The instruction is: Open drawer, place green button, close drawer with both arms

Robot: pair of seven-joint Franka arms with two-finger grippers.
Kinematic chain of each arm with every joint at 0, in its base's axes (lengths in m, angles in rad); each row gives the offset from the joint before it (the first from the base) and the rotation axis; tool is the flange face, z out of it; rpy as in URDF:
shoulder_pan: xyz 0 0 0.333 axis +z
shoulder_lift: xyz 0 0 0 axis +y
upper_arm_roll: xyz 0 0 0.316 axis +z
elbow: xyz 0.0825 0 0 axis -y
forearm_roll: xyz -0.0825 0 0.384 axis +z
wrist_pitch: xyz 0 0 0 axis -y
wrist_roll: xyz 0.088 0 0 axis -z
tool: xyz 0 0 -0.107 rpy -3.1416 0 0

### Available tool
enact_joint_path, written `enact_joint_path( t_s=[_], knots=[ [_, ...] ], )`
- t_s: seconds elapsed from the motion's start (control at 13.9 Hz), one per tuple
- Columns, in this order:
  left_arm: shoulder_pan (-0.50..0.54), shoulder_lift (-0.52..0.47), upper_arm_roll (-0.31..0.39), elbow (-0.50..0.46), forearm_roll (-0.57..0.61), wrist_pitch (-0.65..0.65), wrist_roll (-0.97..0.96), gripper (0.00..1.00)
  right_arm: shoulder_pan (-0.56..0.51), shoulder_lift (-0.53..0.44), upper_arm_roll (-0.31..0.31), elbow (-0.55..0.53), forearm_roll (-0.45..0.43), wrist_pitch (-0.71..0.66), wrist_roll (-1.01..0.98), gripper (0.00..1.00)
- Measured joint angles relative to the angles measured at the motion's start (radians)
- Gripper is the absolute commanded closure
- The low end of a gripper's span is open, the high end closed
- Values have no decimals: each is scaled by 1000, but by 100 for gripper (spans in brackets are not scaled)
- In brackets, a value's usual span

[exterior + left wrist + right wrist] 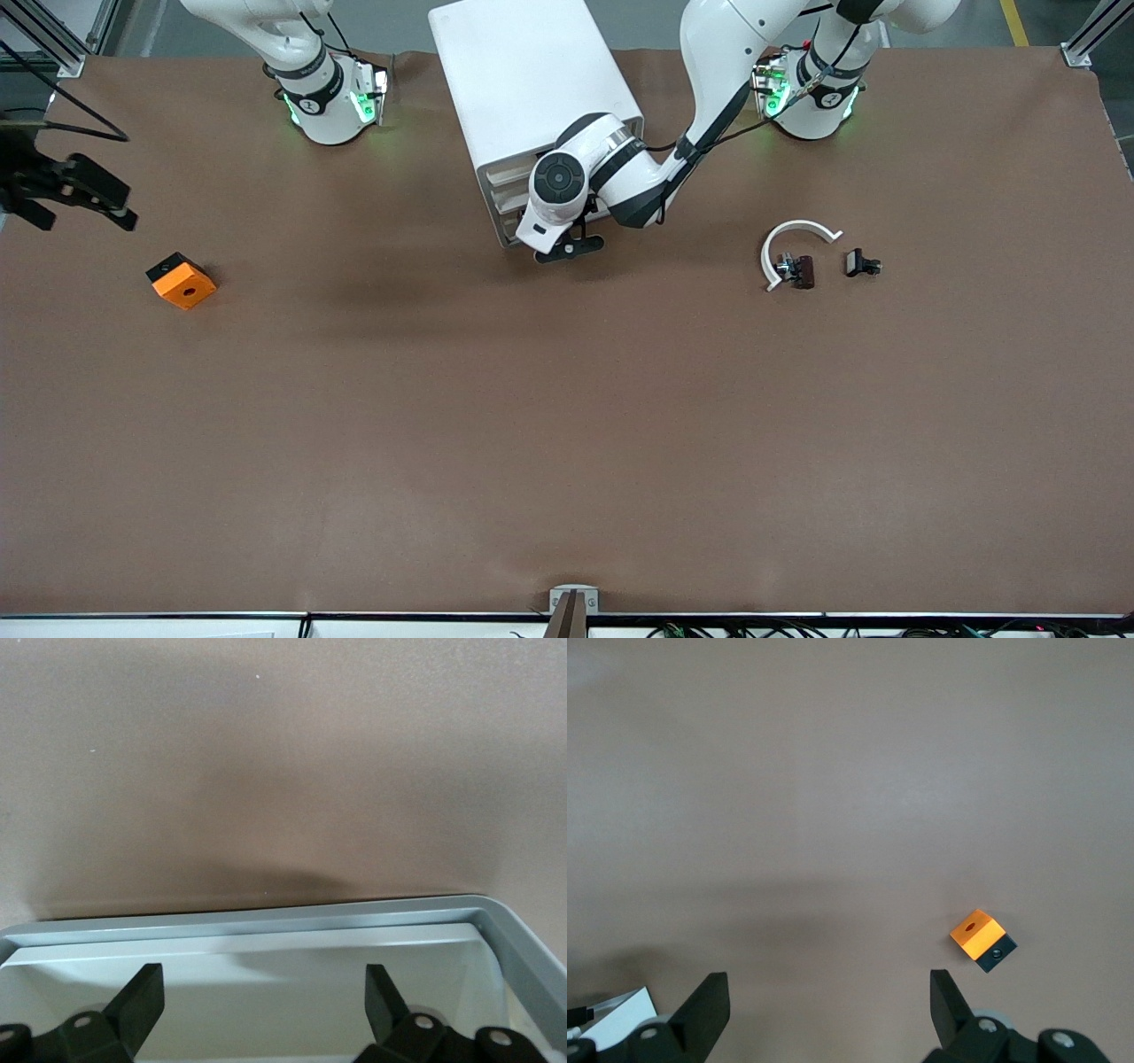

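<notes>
The left gripper (568, 248) sits low at the front of the white cabinet (532, 80), reached down from the left arm's base. In the left wrist view its two dark fingers (142, 997) stand spread wide apart, gripping nothing, and the cabinet's front lies right under them: a closed pale drawer front whose grey frame runs just past the fingertips, with bare brown table (283, 753) outside it. In the front view the arm's wrist covers most of the cabinet's stacked fronts, but no drawer of the stack is seen pulled out. The button (861, 263) lies on the table well away from the left gripper, toward the left arm's end, a small dark thing whose cap colour does not show. Just beside it, on the side toward the left gripper, sits a brown-black part (800, 271) touching a white curved strip (791, 241). The right gripper (66, 190) hangs over the table at the right arm's end, well apart from the cabinet; its fingers (709, 1001) too are spread and empty. An orange block (182, 281) with a round hole lies near it on the table, clear of the fingertips in the right wrist view (982, 939).
</notes>
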Motion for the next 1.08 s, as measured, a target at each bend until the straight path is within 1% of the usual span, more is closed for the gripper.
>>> enact_joint_path(
  t_s=[0.14,0.29,0.36,0.5,0.72,0.79,0.93,1.08],
  knots=[
    [4,-3,9,12,0,3,-1,0,-10,1,-2,3,0,-12,0,0],
    [26,-11,54,48,3,7,-2,0,-10,6,1,3,0,-20,0,0],
    [54,-18,80,71,12,7,-2,0,-10,8,3,3,0,-20,0,0],
    [142,-41,115,106,67,6,0,0,-9,10,6,3,0,-20,0,0],
    [299,-101,125,122,231,-4,2,0,-9,10,7,3,0,-21,0,0],
    [344,-129,126,125,256,-10,3,0,-9,10,7,4,0,-21,0,0],
    [425,-189,127,127,270,-36,44,0,-9,10,7,4,0,-21,0,0],
    [508,-246,128,130,272,-64,159,0,-9,10,7,4,0,-21,-1,0]
  ],
)
